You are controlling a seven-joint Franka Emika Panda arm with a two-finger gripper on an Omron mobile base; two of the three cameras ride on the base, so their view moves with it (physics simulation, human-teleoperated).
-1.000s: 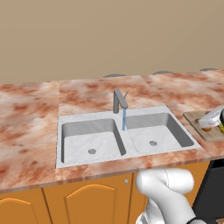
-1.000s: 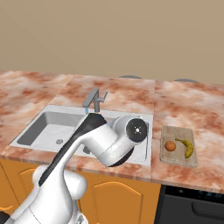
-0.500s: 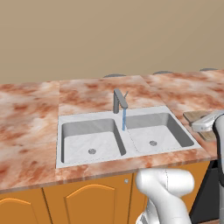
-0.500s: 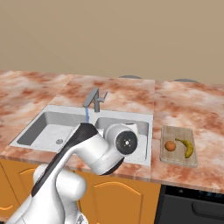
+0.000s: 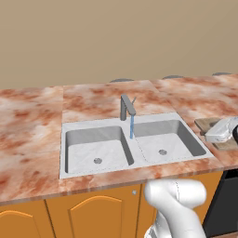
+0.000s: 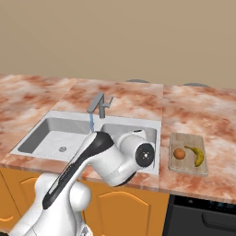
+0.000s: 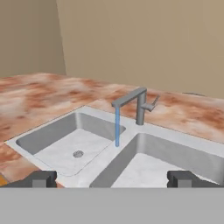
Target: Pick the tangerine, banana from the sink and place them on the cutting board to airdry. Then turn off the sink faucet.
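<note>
In the right base view, the small round orange tangerine [image 6: 179, 153] and the small curved yellow banana with brownish ends [image 6: 198, 155] lie side by side, just apart, on the flat rectangular light-brown wooden cutting board [image 6: 187, 167], at the right centre of the frame beside the light grey double-basin sink [image 6: 50, 140]. In the left base view the board [image 5: 205, 124] shows as a brown corner at the right edge, partly covered by a white part of the arm.

The grey metal faucet with its square upright post and angled spout [image 5: 126, 107] stands behind the divider of the two basins, with a thin blue stream of water [image 5: 132, 126] running down from the spout. Both basins of the sink [image 5: 97, 144] hold nothing but their round drains.

In the hand view, the two-finger gripper [image 7: 112, 178] sits at the bottom of the frame with its dark fingertips [image 7: 40, 178] set wide apart and nothing between them. It faces the faucet [image 7: 138, 105], which stands above centre, with the water column [image 7: 117, 127] falling near the divider.

Compared with a second ago, the arm's elbow joint in the right base view has moved slightly down, still in front of the right basin. In the left base view the white arm part at the right edge now sits lower over the board. Fruit, board and running water are unchanged.
</note>
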